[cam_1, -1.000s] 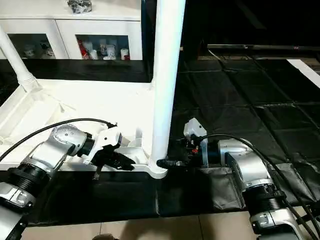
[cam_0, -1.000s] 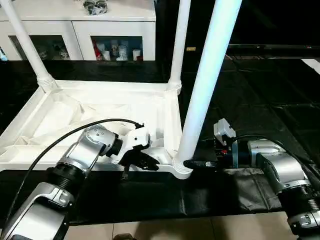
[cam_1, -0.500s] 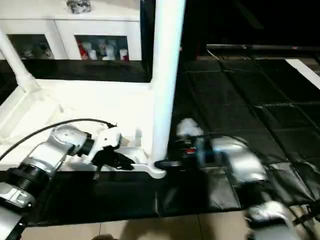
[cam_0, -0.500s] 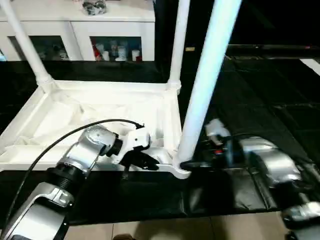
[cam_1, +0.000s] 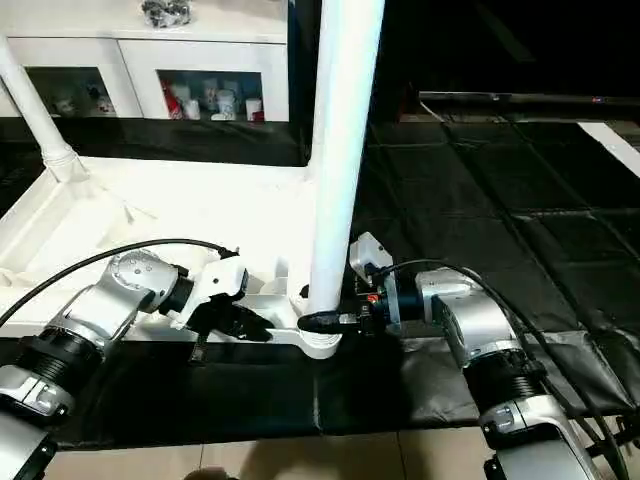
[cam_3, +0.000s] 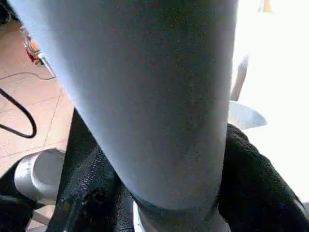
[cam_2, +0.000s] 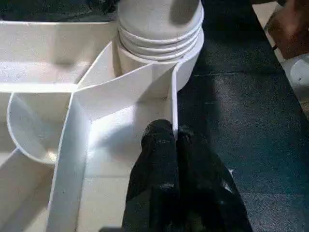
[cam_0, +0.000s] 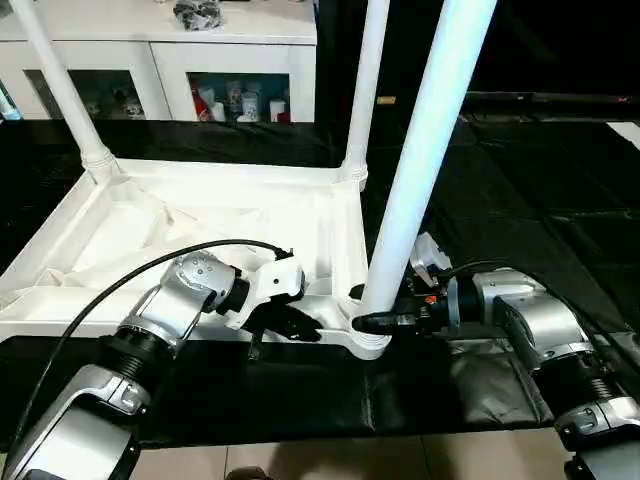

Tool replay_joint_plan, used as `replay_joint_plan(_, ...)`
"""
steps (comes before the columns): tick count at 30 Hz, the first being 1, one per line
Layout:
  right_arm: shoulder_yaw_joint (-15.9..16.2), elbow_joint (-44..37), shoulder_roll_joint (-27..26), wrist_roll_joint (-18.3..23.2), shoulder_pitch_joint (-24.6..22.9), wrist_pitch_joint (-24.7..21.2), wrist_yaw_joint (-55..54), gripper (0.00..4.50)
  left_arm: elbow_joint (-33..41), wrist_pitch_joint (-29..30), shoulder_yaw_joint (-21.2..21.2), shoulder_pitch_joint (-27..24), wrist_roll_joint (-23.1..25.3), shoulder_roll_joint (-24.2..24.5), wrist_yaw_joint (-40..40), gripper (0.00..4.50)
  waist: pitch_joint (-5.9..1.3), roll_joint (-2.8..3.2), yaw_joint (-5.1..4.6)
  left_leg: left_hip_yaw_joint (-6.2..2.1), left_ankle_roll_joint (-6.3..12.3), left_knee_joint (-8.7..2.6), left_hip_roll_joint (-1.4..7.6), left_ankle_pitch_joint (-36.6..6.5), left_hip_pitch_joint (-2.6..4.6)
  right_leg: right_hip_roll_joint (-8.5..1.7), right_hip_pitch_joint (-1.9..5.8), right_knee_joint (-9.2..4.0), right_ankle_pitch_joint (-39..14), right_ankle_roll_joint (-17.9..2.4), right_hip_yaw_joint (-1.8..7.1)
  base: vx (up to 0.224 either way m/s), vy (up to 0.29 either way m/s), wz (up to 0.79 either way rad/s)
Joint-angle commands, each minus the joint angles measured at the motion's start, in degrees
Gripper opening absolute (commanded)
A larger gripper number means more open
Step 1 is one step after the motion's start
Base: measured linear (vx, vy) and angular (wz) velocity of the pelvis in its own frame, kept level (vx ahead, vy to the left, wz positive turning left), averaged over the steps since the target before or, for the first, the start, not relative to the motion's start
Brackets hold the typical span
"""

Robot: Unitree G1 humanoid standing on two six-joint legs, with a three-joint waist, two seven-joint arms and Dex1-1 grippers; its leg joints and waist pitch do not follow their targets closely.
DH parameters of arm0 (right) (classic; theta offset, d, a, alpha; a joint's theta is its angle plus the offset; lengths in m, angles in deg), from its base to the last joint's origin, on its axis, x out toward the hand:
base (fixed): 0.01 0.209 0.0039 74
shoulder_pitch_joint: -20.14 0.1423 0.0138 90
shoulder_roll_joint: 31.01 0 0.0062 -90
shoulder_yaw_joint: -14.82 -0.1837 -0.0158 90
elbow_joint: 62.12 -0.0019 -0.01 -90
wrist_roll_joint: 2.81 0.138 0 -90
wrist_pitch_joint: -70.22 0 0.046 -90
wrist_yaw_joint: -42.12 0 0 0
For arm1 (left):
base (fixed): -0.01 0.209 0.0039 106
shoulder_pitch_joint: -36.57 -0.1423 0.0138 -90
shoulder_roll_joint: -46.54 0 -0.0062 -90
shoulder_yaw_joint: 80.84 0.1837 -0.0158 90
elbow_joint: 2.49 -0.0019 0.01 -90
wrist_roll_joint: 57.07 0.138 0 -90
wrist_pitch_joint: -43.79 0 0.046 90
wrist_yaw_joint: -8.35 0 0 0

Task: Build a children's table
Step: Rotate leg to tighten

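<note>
Left tool (cam_0: pixel 300 326) clenched, fingers pinching rim rib of upturned top (cam_0: pixel 200 225), unchanged. Right tool (cam_1: pixel 330 322) has moved in from a second ago; fingers now straddle base of near leg (cam_0: pixel 420 170), narrowing, grip not certain. Likely taking hold of seated leg. Count: one top, three legs standing, two tools.

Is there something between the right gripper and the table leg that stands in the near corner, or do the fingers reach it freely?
Nothing visible stands between them. The right gripper is at the base of the near leg, one black finger on each side of it, just above the corner socket of the upturned table top.
</note>
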Motion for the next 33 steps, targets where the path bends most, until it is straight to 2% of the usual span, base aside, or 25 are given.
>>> replay_joint_plan(1,1.4,-0.8,-0.6,0.5,-1.2,-1.4,1.8,2.20,-1.2,1.6,-0.2,0.8,1.0,-1.6,3.7,0.00,-4.04,0.08,-0.54,-0.51,2.49,-3.76,2.36,-7.6,0.32,-4.51,3.24,-4.56,-14.2,-7.6,4.36,0.000,0.000,0.00)
replay_joint_plan(4,0.9,-1.4,-1.6,0.6,-2.4,-1.0,-0.8,2.20,-2.0,3.8,-1.8,1.1,0.8,-3.9,8.8,0.00,-3.87,0.02,-0.34,-0.48,2.06,-3.86,2.41,-9.6,0.81,-4.60,3.00,-5.04,-16.7,-7.5,4.35,0.000,0.000,0.00)
replay_joint_plan(5,0.1,-0.9,-2.8,-0.2,-2.8,-0.7,-4.9,2.19,-2.8,5.4,-3.0,1.6,0.8,-5.6,12.8,0.00,-3.67,-0.07,-0.39,-0.44,1.82,-3.94,2.42,-10.7,1.07,-4.60,2.81,-5.36,-18.4,-7.4,4.32,0.000,0.000,0.00)
replay_joint_plan(6,-0.1,-0.8,-3.2,-0.5,-2.9,-0.6,-6.0,2.19,-3.0,5.8,-3.3,1.8,0.7,-6.0,13.7,0.00,-3.39,-0.07,-0.52,-0.45,1.26,-4.02,2.30,-12.3,1.38,-4.68,2.67,-5.85,-21.5,-6.8,4.21,0.000,0.000,0.00)
replay_joint_plan(8,-2.9,1.1,-7.0,-2.2,-3.2,-1.0,-17.8,2.13,-4.6,10.7,-6.8,3.5,-0.5,-10.2,22.4,0.00,-3.10,0.02,-1.12,-0.68,0.40,-4.18,2.12,-14.1,1.35,-4.82,2.84,-6.47,-26.2,-5.2,3.91,0.000,0.000,0.00)
replay_joint_plan(9,-2.9,1.1,-7.0,-2.2,-3.2,-1.0,-17.8,2.11,-4.6,10.7,-6.8,3.5,-0.5,-10.2,22.4,0.00,-3.05,-0.07,-1.64,-0.94,-0.26,-4.25,1.91,-15.4,1.32,-4.79,3.04,-6.83,-29.2,-3.6,3.47,0.000,0.000,0.00)
replay_joint_plan(10,-3.9,1.8,-8.3,-2.3,-3.0,-1.5,-21.3,2.10,-4.9,11.9,-7.7,4.1,-1.0,-11.3,24.2,0.00,-3.14,-0.09,-1.85,-1.03,-0.42,-4.25,1.83,-15.7,1.37,-4.90,3.17,-7.04,-30.1,-2.8,3.34,0.000,0.000,0.00)
replay_joint_plan(11,-6.0,3.9,-11.4,-2.3,-1.9,-3.0,-28.4,2.09,-5.7,13.7,-9.0,5.5,-1.1,-13.3,27.9,0.00,-3.27,-0.16,-2.30,-1.11,-0.30,-4.23,1.66,-15.0,1.10,-4.91,3.33,-7.15,-30.0,-2.1,3.30,0.000,0.000,0.00)
replay_joint_plan(13,-8.8,7.8,-15.1,-1.6,0.7,-4.6,-36.4,2.09,-6.7,15.1,-10.1,7.2,-1.4,-15.6,31.3,0.00,-3.43,-0.15,-3.10,-1.36,-0.50,-4.31,1.63,-14.3,0.59,-4.87,3.57,-6.94,-29.1,-2.1,3.12,0.000,0.000,0.00)
replay_joint_plan(14,-10.2,9.8,-17.1,-1.4,2.3,-5.0,-40.2,2.09,-6.9,15.6,-10.6,7.9,-1.5,-16.8,32.7,0.00,-3.45,0.45,-3.63,-1.36,-0.33,-4.24,1.52,-14.4,0.68,-4.79,3.42,-7.00,-28.4,-2.3,3.07,0.000,0.000,0.00)
replay_joint_plan(15,-11.0,11.1,-18.2,-1.3,3.3,-5.2,-42.7,2.08,-7.0,16.0,-11.0,8.3,-1.7,-17.5,33.5,0.00,-3.47,0.10,-4.18,-1.26,-0.07,-4.15,1.40,-14.2,0.64,-4.67,3.38,-7.15,-27.5,-2.7,3.08,0.000,0.000,0.00)
replay_joint_plan(16,-11.0,11.1,-18.2,-1.3,3.3,-5.2,-42.7,2.08,-7.0,16.0,-11.0,8.3,-1.7,-17.5,33.5,0.00,-3.52,0.05,-4.25,-1.21,0.17,-4.08,1.32,-13.8,0.68,-4.72,3.39,-7.15,-26.9,-2.9,3.15,0.000,0.000,0.00)
replay_joint_plan(17,-12.5,14.9,-20.5,-1.1,6.3,-4.8,-47.4,2.08,-7.8,16.0,-11.3,9.5,-1.8,-19.0,35.0,0.00,-3.52,0.21,-4.56,-1.08,0.75,-4.05,1.19,-12.9,0.46,-4.59,3.35,-6.93,-25.4,-3.6,3.35,0.000,0.000,0.00)
replay_joint_plan(18,-13.3,17.0,-21.9,-1.1,8.1,-4.1,-49.6,2.08,-8.4,15.9,-11.5,10.2,-1.7,-19.8,36.0,0.00,-3.56,0.32,-4.91,-1.26,0.66,-4.11,1.16,-12.3,0.08,-4.46,3.67,-6.75,-25.3,-3.7,3.11,0.000,0.000,0.00)
replay_joint_plan(19,-13.6,18.5,-23.1,-1.3,9.6,-3.2,-50.7,2.08,-9.4,15.2,-11.4,11.0,-1.2,-20.5,36.9,0.00,-3.78,0.42,-4.78,-1.21,0.75,-4.02,1.15,-11.6,0.12,-4.57,3.71,-6.76,-24.5,-3.8,3.20,0.000,0.000,0.00)
replay_joint_plan(21,-13.8,18.9,-24.1,-2.1,10.5,-2.4,-51.0,2.08,-10.1,14.5,-11.1,11.5,-0.5,-20.8,37.7,0.00,-4.15,0.18,-4.59,-1.21,1.31,-3.92,1.56,-8.7,0.15,-4.56,3.52,-5.89,-18.1,-5.5,3.73,0.000,0.000,0.00)
replay_joint_plan(22,-13.7,19.0,-24.4,-2.5,10.6,-2.2,-50.9,2.08,-10.8,13.7,-10.7,11.7,0.3,-20.6,38.1,0.00,-4.23,0.20,-4.51,-1.20,2.04,-3.85,1.61,-6.4,-0.35,-4.44,3.94,-5.03,-13.3,-7.1,3.87,0.000,0.000,0.00)
replay_joint_plan(24,-13.5,19.1,-24.3,-3.1,10.4,-2.0,-50.4,2.64,-11.5,13.1,-10.2,11.6,1.1,-20.1,38.5,0.00,-4.46,0.03,-4.24,-1.09,3.72,-3.65,1.83,-2.6,-0.35,-4.44,3.97,-3.84,-5.4,-9.8,4.10,0.054,-0.003,0.01)
replay_joint_plan(25,-13.4,19.0,-24.1,-3.3,10.0,-2.0,-50.0,2.78,-11.8,12.6,-9.9,11.5,1.7,-19.5,38.6,0.00,-4.43,-0.04,-4.21,-1.04,4.11,-3.60,1.82,-2.2,-0.37,-4.42,3.96,-3.75,-4.4,-10.2,4.15,0.050,-0.003,0.01)
replay_joint_plan(26,-13.2,19.0,-23.8,-3.5,9.6,-1.6,-49.8,2.81,-12.0,12.2,-9.6,11.3,2.2,-19.0,38.5,0.00,-4.33,0.01,-4.16,-0.95,4.57,-3.62,1.77,-2.6,-0.28,-4.56,3.97,-3.74,-4.1,-10.7,4.20,0.000,0.000,0.00)
replay_joint_plan(28,-12.4,18.9,-22.9,-4.4,8.6,-0.4,-48.9,3.02,-12.3,11.7,-9.2,11.0,2.8,-18.1,38.4,0.00,-4.21,0.14,-4.19,-0.88,4.43,-3.67,1.74,-4.1,-0.32,-4.64,4.10,-4.03,-6.1,-10.4,4.17,0.000,0.000,0.00)
replay_joint_plan(30,-11.8,18.0,-21.3,-5.1,7.1,0.8,-47.1,3.23,-12.7,11.1,-9.4,10.7,2.9,-17.4,38.0,0.00,-3.94,-0.03,-4.25,-0.74,3.81,-3.82,1.70,-6.2,-0.20,-4.63,4.03,-4.71,-10.3,-9.2,4.13,0.000,0.000,0.00)
replay_joint_plan(33,-11.4,15.2,-18.9,-4.9,4.8,1.0,-43.8,3.47,-12.9,10.3,-9.4,10.2,3.0,-16.5,37.2,0.00,-3.84,0.07,-4.16,-0.80,3.47,-3.94,1.70,-7.5,-0.07,-4.57,4.10,-5.17,-13.7,-7.8,4.06,0.000,0.000,0.00)
